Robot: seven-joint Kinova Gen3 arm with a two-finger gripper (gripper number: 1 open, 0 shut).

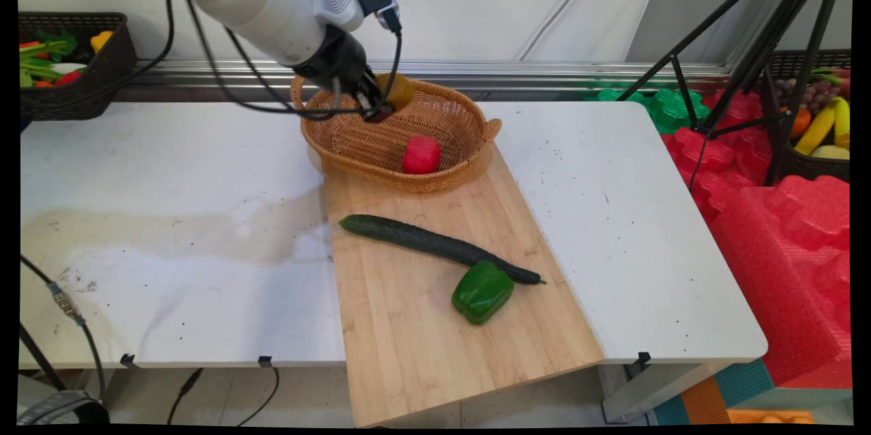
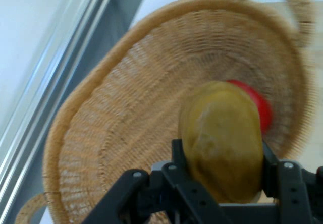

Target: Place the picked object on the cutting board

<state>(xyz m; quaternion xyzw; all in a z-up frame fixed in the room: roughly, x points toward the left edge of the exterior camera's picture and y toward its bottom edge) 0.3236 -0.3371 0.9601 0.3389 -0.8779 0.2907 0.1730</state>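
The claw (image 2: pixel 222 181), closed on a yellow-brown potato (image 2: pixel 222 138) whose long axis runs out along the fingers, hangs over the basket (image 1: pixel 449 180), above its rim, the red fruit (image 1: pixel 421 154) lying nearer the camera.

No readable text, label, brand or number shows anywhere.

A basket (image 1: pixel 469 139) sits on the far end of a cutting board (image 1: pixel 415 340), a tomato (image 1: pixel 421 154) inside it. Nearer on the board lies a cucumber (image 1: pixel 422 241), a pepper (image 1: pixel 482 291) just before its right end.
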